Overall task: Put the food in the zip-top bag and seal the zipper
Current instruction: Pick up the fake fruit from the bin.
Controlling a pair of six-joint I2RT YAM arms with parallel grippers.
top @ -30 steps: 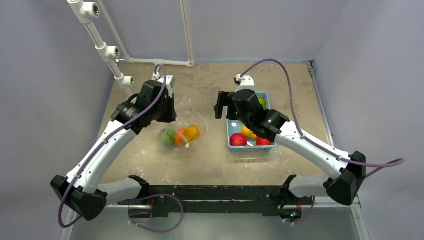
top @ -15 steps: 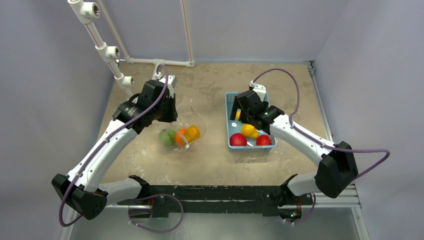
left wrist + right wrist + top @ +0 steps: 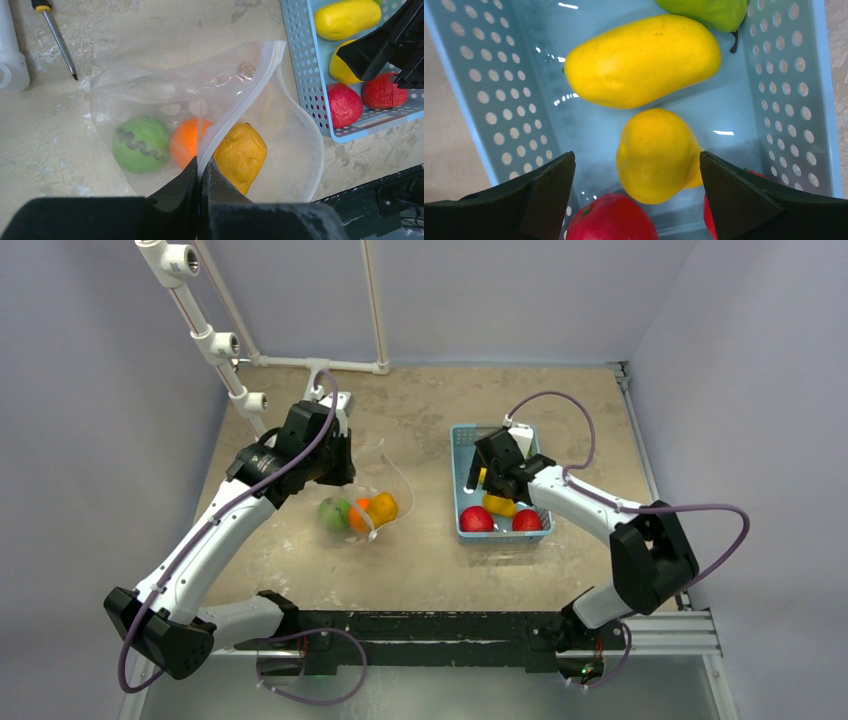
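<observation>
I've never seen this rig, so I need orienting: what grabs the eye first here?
The zip-top bag lies left of centre, its mouth edge pinched by the shut left gripper, with a striped green fruit, an orange fruit and a yellow-orange fruit inside. To its right, the open right gripper hovers over the light-blue basket, above a yellow fruit.

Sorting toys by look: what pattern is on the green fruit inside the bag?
The green fruit has a dark zigzag stripe; left wrist view shows it best.
</observation>
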